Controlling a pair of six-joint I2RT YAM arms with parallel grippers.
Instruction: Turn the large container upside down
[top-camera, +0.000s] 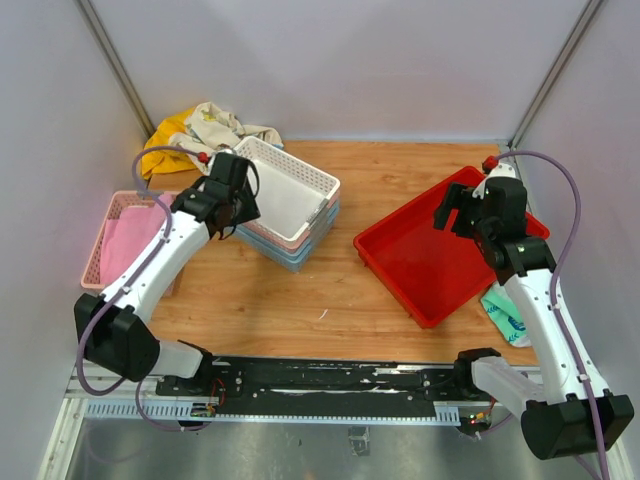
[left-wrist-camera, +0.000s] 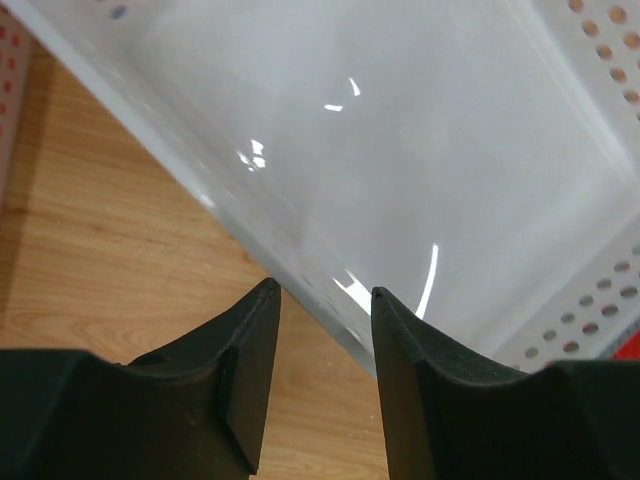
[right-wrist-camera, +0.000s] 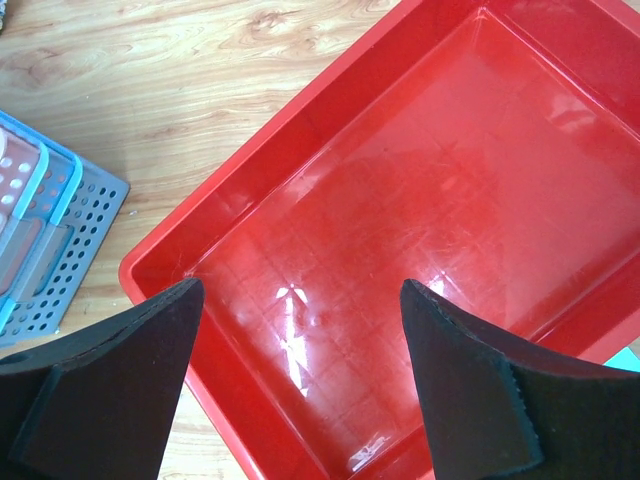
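From my remote seat I see the large container resting open side up on the right half of the wooden surface, set at an angle to the edges. My right gripper hangs over its inside near one corner, fingers spread wide and holding nothing. My left gripper sits over the rim of the white basket, which tops a stack of baskets; its fingers stand slightly parted with a narrow gap, pinching nothing.
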